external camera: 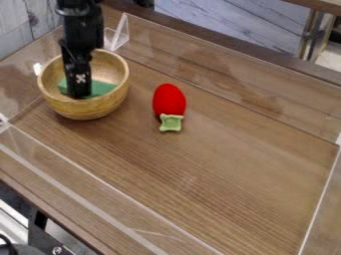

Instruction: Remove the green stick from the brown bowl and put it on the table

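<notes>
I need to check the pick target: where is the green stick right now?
In the camera view, the green stick lies inside the brown bowl at the table's left, partly hidden by the open tool above it; the red toy sits to the bowl's right.

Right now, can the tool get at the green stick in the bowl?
Probably yes. The tool points down inside the brown bowl, open, right over the green stick. Nothing else lies in the bowl, and the red toy sits clear on the table.
</notes>
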### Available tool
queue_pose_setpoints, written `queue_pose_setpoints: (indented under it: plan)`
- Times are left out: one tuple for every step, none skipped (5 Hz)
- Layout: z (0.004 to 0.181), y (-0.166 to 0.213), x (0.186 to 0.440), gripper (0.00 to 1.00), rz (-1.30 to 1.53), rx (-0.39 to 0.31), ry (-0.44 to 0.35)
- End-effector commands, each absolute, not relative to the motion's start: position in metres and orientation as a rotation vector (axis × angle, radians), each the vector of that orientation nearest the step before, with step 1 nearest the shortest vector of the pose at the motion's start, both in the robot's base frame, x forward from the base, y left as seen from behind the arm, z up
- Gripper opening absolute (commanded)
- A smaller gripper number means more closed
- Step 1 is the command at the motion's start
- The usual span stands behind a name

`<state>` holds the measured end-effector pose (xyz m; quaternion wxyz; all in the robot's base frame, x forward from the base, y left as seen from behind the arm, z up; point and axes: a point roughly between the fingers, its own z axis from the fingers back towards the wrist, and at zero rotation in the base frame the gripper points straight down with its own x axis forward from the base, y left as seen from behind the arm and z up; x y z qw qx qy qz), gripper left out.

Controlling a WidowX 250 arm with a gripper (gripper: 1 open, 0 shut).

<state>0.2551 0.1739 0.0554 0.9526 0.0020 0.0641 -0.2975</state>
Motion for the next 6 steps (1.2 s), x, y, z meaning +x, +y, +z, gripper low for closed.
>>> queue_pose_setpoints:
  plan:
    - [0.077,0.195,0.263,1.0,-0.591,0.053,0.078]
    - [0.08,0.206,0.262,1.0,-0.595,0.047,0.074]
    - [0.066,0.203,0.262,1.0,-0.547,0.038,0.072]
    - [0.055,0.197,0.262,1.0,-0.499,0.033,0.069]
    - [0.051,0.198,0.261,1.0,-0.516,0.029,0.064]
    - [0.047,0.2,0.259,1.0,-0.534,0.026,0.06]
